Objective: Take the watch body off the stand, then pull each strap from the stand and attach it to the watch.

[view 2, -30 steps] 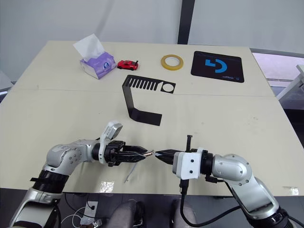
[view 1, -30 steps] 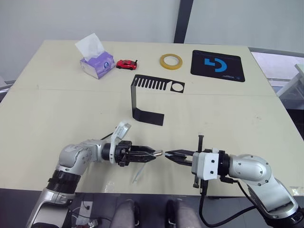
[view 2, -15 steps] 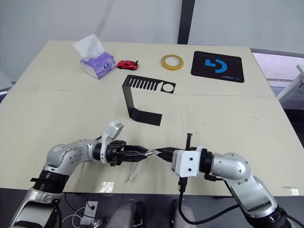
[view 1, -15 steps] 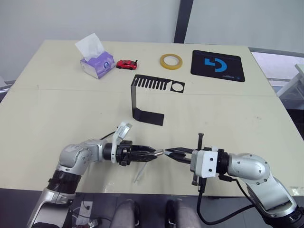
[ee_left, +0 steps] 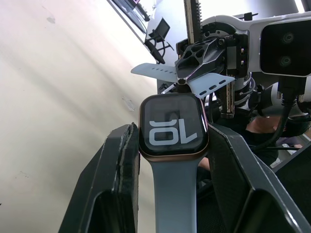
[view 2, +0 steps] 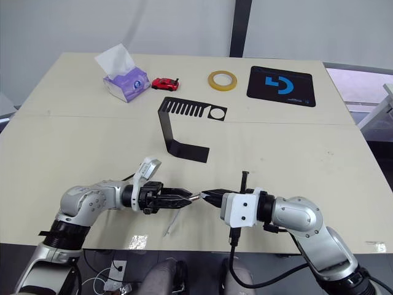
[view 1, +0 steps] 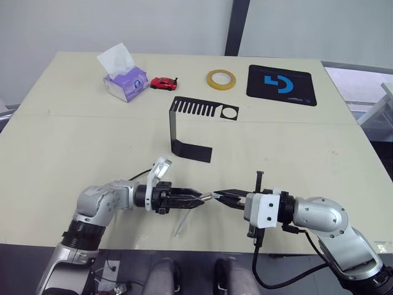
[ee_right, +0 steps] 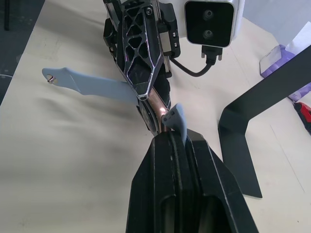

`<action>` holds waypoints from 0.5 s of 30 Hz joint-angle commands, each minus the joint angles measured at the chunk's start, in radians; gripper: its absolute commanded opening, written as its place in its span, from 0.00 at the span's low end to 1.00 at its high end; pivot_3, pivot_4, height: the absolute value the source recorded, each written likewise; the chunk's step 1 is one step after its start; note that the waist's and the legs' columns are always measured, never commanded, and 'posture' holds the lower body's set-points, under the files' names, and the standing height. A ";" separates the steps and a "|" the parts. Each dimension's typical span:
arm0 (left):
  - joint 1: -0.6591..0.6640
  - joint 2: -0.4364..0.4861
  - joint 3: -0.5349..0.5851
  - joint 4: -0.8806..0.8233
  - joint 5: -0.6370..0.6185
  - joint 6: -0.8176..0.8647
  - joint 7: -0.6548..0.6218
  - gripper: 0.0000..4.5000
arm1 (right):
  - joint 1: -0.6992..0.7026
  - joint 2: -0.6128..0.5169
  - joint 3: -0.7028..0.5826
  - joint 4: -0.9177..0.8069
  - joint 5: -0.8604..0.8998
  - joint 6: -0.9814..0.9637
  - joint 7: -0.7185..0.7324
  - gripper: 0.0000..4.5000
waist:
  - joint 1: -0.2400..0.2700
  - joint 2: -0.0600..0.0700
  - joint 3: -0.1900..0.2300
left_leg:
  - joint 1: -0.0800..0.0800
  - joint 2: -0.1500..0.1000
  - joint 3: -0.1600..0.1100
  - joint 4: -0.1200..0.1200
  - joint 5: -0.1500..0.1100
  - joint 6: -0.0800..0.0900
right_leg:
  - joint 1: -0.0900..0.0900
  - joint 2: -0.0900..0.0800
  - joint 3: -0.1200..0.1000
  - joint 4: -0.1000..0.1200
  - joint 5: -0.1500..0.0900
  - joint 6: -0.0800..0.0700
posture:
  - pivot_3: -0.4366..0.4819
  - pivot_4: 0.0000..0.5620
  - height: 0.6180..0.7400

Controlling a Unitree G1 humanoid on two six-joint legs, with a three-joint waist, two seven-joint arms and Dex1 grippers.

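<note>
Now, low centre of frame, the left gripper pinches the small black square watch body (one strap on); the right gripper clamps the floppy pale-blue perforated strap, best gripped near its lug end.

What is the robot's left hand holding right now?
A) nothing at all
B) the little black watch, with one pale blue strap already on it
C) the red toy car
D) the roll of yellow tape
B: the left gripper has its fingers shut on the watch body, and a pale blue strap hangs from it.
</note>
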 commanded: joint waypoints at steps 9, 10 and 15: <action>-0.023 -0.019 0.014 -0.071 -0.036 0.006 -0.008 0.36 | -0.003 0.002 0.025 -0.010 -0.001 -0.002 0.018 0.00 | 0.000 0.000 0.000 | 0.000 0.000 0.000 0.000 0.000 0.000 | 0.000 0.000 0.000 0.000 0.000 0.000 | 0.48 0.27 1.00; -0.023 -0.017 0.011 -0.073 -0.036 0.009 -0.009 0.36 | -0.004 0.003 0.026 -0.009 -0.003 -0.003 0.018 0.00 | 0.000 0.000 0.000 | 0.000 0.000 0.000 0.000 0.000 0.000 | 0.000 0.000 0.000 0.000 0.000 0.000 | 0.48 0.27 1.00; -0.024 -0.013 0.002 -0.084 -0.033 0.017 -0.007 0.36 | -0.007 0.004 0.027 -0.005 -0.010 -0.005 0.015 0.00 | 0.000 0.000 0.000 | 0.000 0.000 0.000 0.000 0.000 0.000 | 0.000 0.000 0.000 0.000 0.000 0.000 | 0.48 0.27 1.00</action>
